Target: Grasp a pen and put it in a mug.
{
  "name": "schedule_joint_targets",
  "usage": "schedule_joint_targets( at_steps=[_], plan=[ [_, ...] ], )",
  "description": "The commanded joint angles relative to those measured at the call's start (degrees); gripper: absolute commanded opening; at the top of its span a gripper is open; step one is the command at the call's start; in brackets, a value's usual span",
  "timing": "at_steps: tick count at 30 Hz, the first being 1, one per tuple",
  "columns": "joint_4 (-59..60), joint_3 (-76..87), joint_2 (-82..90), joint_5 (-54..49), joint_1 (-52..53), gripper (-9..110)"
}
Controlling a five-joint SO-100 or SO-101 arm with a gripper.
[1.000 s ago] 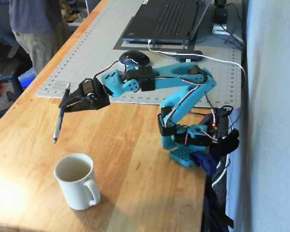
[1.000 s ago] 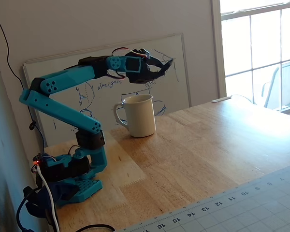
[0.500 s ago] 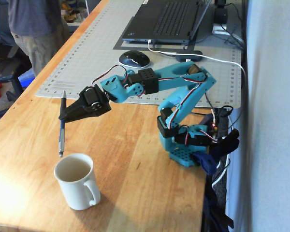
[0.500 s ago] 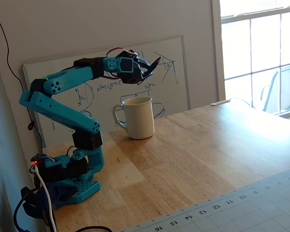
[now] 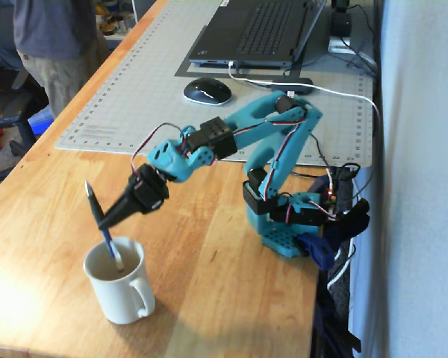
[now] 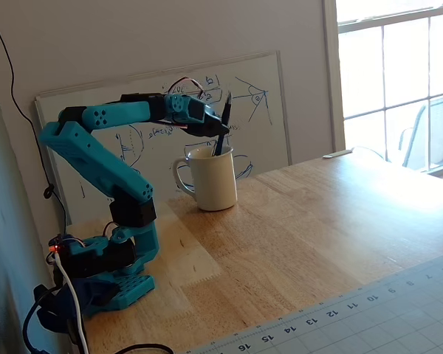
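Observation:
The cream-white mug (image 5: 123,292) stands on the wooden table near its front edge; in the other fixed view the mug (image 6: 215,181) is in front of a whiteboard. The dark pen (image 5: 93,201) leans steeply, its lower end inside the mug and its upper end sticking out above the rim; it also shows in the other fixed view (image 6: 224,110). My gripper (image 5: 103,222) is shut on the pen's middle, just above the mug's rim, and shows over the mug in the other fixed view (image 6: 220,128).
The blue arm base (image 5: 284,227) is clamped at the table's right edge. A grey cutting mat (image 5: 134,89) holds a mouse (image 5: 207,91) and a laptop (image 5: 261,30). A person (image 5: 56,45) stands at the far left. A whiteboard (image 6: 269,110) leans on the wall.

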Motion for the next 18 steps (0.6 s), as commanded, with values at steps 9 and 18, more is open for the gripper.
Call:
schedule_joint_targets(
  at_steps=[9,18],
  plan=[
    [-2.0,-8.3,-6.4,-2.9,-5.1,10],
    [-1.3,-10.9,-2.1,-0.5,-2.0,14]
  ],
)
